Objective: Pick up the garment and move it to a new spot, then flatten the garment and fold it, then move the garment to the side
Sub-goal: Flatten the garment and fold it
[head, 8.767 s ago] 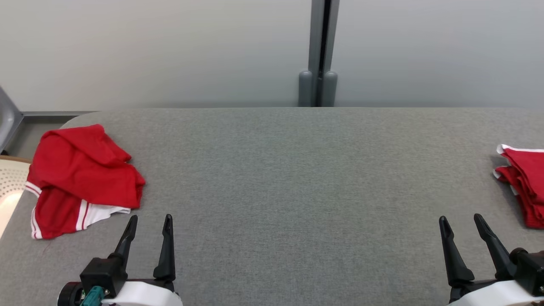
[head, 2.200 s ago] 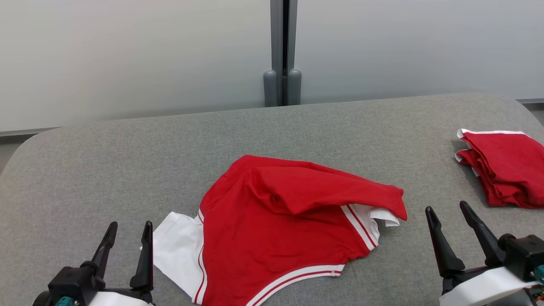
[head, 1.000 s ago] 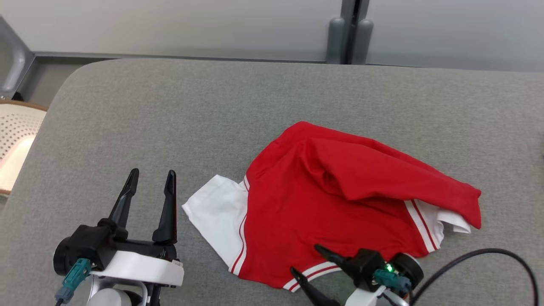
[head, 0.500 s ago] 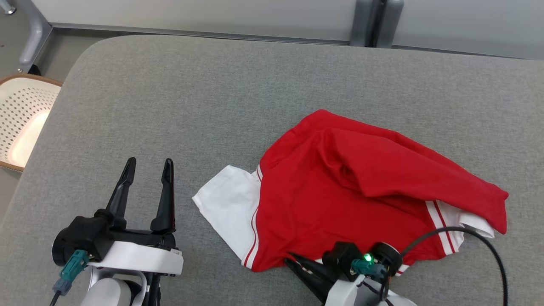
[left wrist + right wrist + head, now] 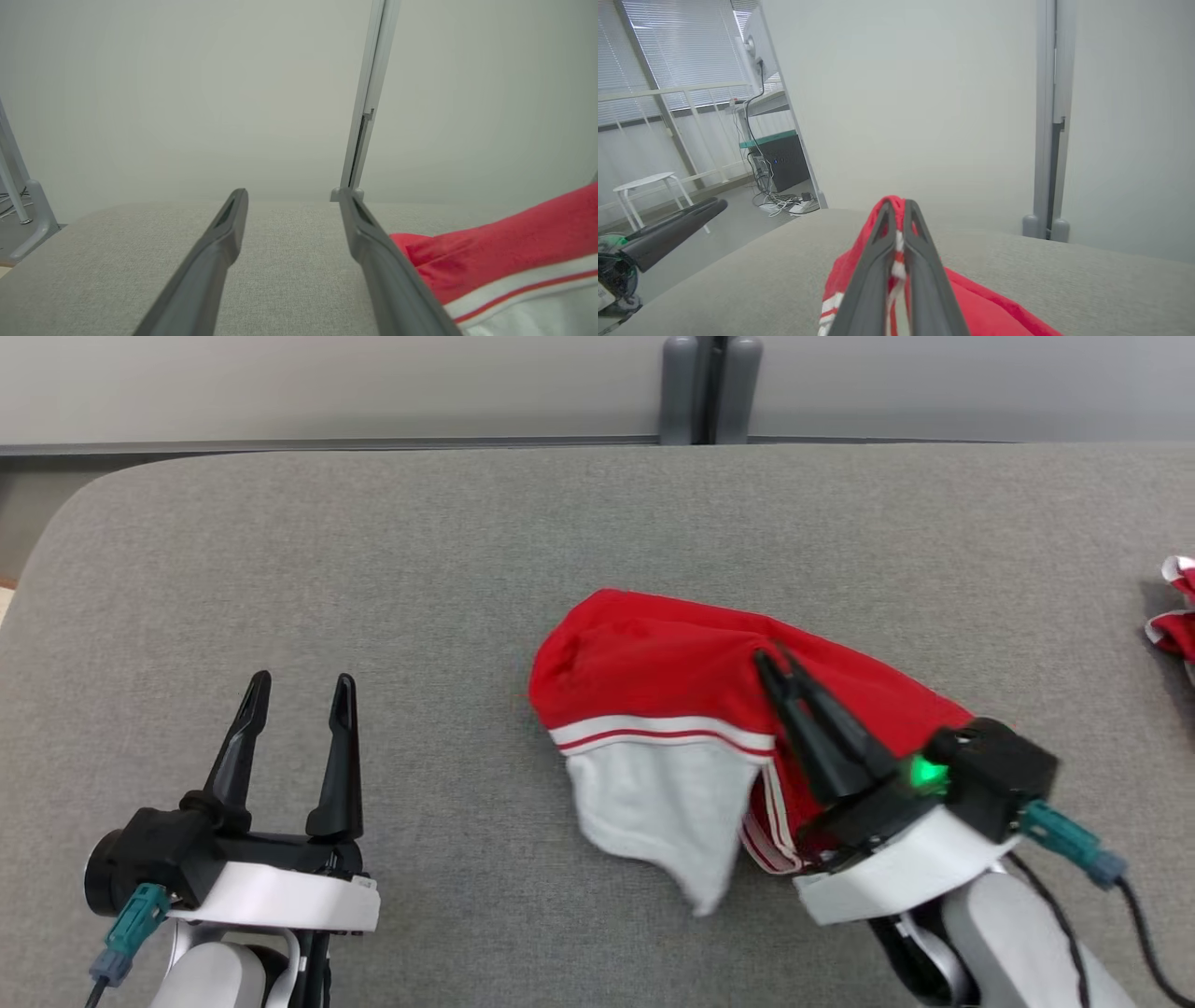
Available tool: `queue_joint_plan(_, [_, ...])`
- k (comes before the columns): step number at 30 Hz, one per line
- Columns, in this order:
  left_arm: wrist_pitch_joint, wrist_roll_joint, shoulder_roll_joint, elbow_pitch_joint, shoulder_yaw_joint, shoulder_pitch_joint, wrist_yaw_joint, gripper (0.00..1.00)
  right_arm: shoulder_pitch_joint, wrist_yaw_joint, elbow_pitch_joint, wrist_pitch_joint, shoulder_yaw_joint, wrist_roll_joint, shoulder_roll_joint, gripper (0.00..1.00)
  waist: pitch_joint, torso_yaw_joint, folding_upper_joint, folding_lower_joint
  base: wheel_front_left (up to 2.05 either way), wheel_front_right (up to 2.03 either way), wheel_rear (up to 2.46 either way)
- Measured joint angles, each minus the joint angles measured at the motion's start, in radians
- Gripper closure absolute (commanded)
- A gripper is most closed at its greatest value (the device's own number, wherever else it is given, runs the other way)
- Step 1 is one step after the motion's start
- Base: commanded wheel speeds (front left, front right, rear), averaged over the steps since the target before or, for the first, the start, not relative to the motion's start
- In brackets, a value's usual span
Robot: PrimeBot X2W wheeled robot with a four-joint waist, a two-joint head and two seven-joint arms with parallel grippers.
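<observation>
The garment is red with white panels and red-and-white stripes, bunched at the middle of the grey table. My right gripper is shut on its striped hem, holding that edge lifted so a white flap hangs down. The right wrist view has cloth pinched between the fingers, red garment draped below. My left gripper stands open above the table at lower left, apart from the garment. In the left wrist view its fingers are spread with bare table between, and the garment lies to the right.
A stack of folded red garments sits at the table's right edge. A grey post stands behind the table against the pale wall. In the right wrist view the left gripper appears at left, with a white stool beyond.
My right gripper closed on the garment's striped hem and lifted it up and back, folding the cloth over so the white flap hangs. The head view also shifted. The left gripper stayed open.
</observation>
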Motion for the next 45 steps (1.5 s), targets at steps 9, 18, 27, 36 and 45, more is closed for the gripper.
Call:
queue_joint_plan(9, [-0.002,0.004,0.012,-0.009,0.006,-0.002,0.0,0.0,0.198,0.0,-0.079,0.032,-0.388,-0.032,0.037,1.0,0.014,-0.056,0.0,0.0,0.0,0.0,0.0])
queue_joint_plan(18, [-0.002,0.004,0.013,-0.005,0.002,-0.02,-0.001,0.0,0.278,0.0,0.188,0.041,-0.549,0.014,0.056,1.0,0.039,-0.062,0.0,0.0,0.0,0.0,0.0])
queue_joint_plan(27, [-0.002,0.004,0.009,-0.001,0.004,-0.025,-0.001,0.0,0.212,0.0,0.189,-0.032,-0.494,0.0,0.027,0.0,0.039,-0.064,0.0,0.0,0.0,0.0,0.0])
queue_joint_plan(36, [-0.002,0.007,0.009,0.001,0.015,-0.008,0.001,0.0,0.206,0.0,-0.049,0.02,-0.462,-0.106,-0.017,0.0,0.004,-0.074,0.0,0.0,0.0,0.0,0.0])
queue_joint_plan(45, [0.004,0.023,0.017,0.003,0.002,0.069,0.018,0.0,0.29,0.0,-0.131,0.124,-0.381,-0.154,-0.008,0.0,-0.061,-0.098,0.0,0.0,0.0,0.0,0.0])
